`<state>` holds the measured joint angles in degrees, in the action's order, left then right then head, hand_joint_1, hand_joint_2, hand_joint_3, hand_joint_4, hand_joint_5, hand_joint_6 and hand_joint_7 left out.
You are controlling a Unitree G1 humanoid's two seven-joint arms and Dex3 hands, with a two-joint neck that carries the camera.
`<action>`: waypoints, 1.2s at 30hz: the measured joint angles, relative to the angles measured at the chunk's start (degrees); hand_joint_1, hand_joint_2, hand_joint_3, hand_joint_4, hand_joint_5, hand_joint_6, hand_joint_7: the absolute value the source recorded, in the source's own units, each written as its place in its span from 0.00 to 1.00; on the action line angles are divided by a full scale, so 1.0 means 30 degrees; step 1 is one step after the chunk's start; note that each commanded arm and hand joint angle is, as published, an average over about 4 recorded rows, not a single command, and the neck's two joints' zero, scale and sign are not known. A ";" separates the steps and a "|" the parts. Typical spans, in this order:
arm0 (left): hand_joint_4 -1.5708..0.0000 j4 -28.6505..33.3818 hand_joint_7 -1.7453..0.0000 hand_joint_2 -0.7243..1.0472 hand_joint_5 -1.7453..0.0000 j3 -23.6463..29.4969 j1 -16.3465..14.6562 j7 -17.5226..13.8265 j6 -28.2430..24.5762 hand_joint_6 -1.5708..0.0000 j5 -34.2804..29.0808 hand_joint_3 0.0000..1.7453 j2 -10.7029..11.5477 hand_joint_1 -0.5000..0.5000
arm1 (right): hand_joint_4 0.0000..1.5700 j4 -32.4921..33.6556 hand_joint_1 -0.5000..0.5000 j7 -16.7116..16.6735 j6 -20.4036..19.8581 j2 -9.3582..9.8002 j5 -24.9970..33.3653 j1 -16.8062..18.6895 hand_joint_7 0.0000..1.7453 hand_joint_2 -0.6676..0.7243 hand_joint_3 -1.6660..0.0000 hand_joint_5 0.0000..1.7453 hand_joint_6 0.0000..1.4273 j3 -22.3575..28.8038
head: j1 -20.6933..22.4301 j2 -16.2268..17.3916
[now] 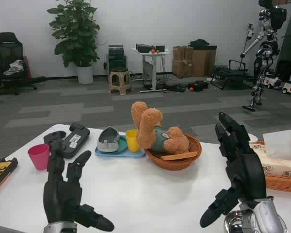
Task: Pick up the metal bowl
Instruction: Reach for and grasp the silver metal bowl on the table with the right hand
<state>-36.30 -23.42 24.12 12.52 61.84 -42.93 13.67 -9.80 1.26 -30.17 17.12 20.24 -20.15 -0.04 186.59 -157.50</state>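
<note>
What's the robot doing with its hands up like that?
The robot is meant to pick up a metal bowl, but it holds nothing yet. Its black left hand and black right hand are raised over the white table, fingers apart. A shiny metal object, probably the bowl, peeks out under the right hand. Behind them, a brown teddy bear lies in a round wicker basket.

Smooth white bench (150,194); woven wicker basket (177,162) holding a fuzzy plush teddy bear (155,131); glossy plastic pink cup (39,156) and yellow cup (132,140); shiny silver metal bowl (108,139); matt black hands, left hand (63,191), right hand (237,167)
</note>
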 measured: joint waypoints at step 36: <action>0.43 0.0826 1.00 0.00 0.35 0.0779 -0.0272 0.0203 0.0170 1.00 -0.0086 0.00 0.0419 0.00 | 0.00 -0.1052 0.31 -0.2322 -0.4496 0.0519 0.2617 0.0484 0.06 1.00 1.00 0.00 0.00 -0.2728 | -0.2579 0.1625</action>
<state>-33.82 -21.08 23.31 13.13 62.35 -43.19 14.92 -12.96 -5.70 -43.65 18.68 28.09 -18.70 -8.23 178.85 -152.62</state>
